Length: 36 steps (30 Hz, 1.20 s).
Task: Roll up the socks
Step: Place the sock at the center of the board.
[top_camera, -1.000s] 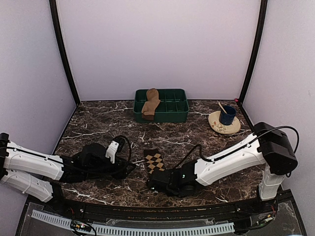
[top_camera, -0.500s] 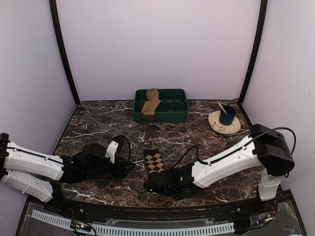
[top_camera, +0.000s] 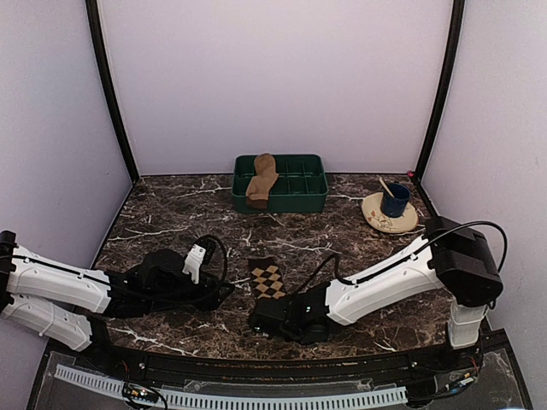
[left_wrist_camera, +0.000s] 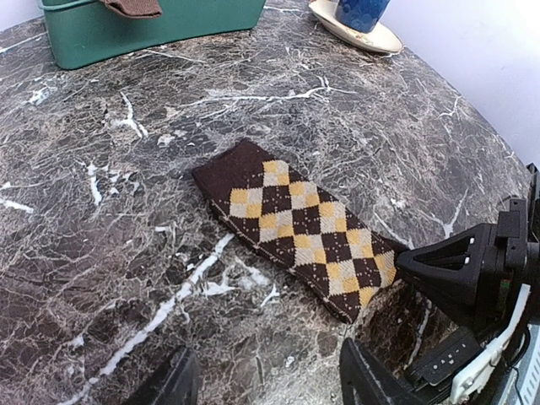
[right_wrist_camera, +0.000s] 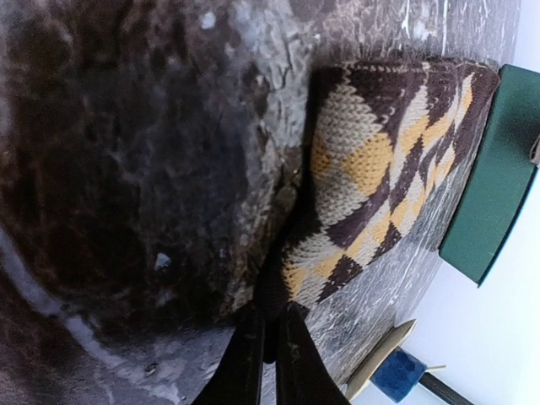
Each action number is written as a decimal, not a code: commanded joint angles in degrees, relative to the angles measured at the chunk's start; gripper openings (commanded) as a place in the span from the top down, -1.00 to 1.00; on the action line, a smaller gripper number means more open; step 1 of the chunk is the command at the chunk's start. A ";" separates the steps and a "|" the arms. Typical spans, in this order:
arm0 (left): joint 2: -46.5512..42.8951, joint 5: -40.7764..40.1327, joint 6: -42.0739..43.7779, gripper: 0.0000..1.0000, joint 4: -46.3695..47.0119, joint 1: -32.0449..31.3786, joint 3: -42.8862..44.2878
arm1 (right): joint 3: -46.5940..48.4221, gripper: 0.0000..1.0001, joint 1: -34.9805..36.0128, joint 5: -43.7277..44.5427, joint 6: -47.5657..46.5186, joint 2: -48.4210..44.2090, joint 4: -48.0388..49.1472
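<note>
The argyle sock (top_camera: 267,279) lies flat on the marble table, dark brown with tan and yellow diamonds (left_wrist_camera: 295,224). My right gripper (top_camera: 263,313) is at its near end, jaws shut on a pinch of the sock's dark edge (right_wrist_camera: 272,312); the fabric (right_wrist_camera: 380,160) bunches up just ahead of the fingers. My left gripper (top_camera: 224,290) is held above the table to the sock's left, open with nothing between its fingers (left_wrist_camera: 270,384). The plain tan sock (top_camera: 261,179) hangs over the left side of the green tray (top_camera: 308,195) at the back.
A cream plate (top_camera: 390,220) with a blue cup (top_camera: 395,199) and a stick in it stands at the back right. Walls close the table on three sides. Black posts stand at the back corners.
My right gripper's jaws have closed onto the near end of the argyle sock, and that arm has edged slightly left. The left arm and the tan sock have not moved.
</note>
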 commanded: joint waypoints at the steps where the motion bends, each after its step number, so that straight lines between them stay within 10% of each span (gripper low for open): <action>1: 0.08 -0.98 0.42 -0.20 -0.29 -0.16 -0.86 | -0.47 0.95 -1.93 -8.63 2.72 2.77 -5.29; 36: -5.68 1.65 0.48 -0.16 -6.68 -0.25 -2.73 | 12.83 1.00 -11.94 -64.39 24.78 -1.28 -10.35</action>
